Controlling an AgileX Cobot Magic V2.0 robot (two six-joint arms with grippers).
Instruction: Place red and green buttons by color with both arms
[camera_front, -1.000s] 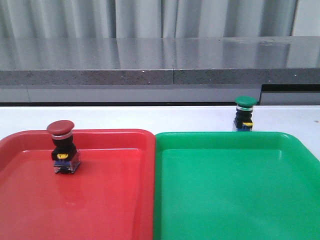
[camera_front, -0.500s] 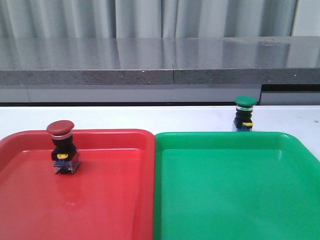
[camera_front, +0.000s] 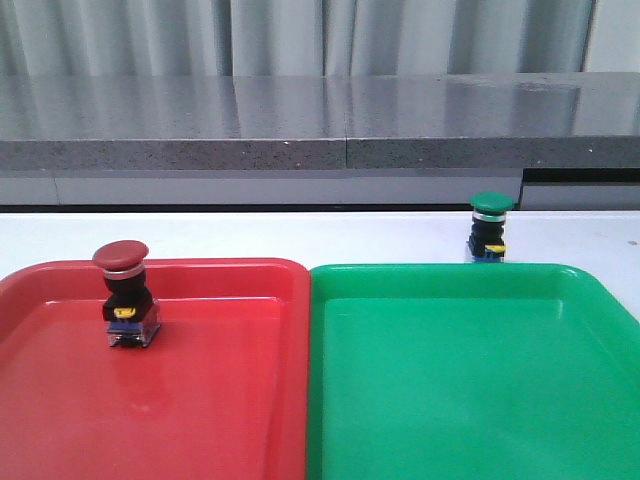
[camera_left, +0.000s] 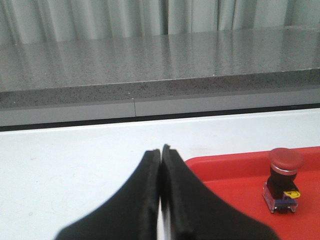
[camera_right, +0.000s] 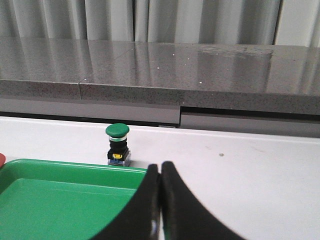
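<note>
The red button (camera_front: 122, 296) stands upright inside the red tray (camera_front: 220, 400), toward its far left part, so by my reckoning that half of the sorting is already done. It has a dark red mushroom cap, a silver collar, a black body with a small yellow tab, and a bluish base resting flat on the tray floor.

The green button (camera_front: 490, 228) is not yet home. It sits on the white table (camera_front: 300, 235) just beyond the far rim of the green tray (camera_front: 470, 380), toward the right, upright on its base. It has the same build as the red one: green cap, bright collar, black body, yellow tab, blue foot. The green tray itself holds nothing that I can see.

Neither arm shows in the front view. From the wrist cameras, the left end effector (camera_left: 160, 150) has its two black fingers pressed together with nothing between them, hanging over the table just outside the red tray's near-left corner, well apart from the red button. The right end effector (camera_right: 160, 165) is likewise closed on nothing, near the green tray's rim, with the green button ahead of it and clear of the fingers.

I'd judge the right arm's job is next: open, reach the green button and lift it over the rim.
</note>
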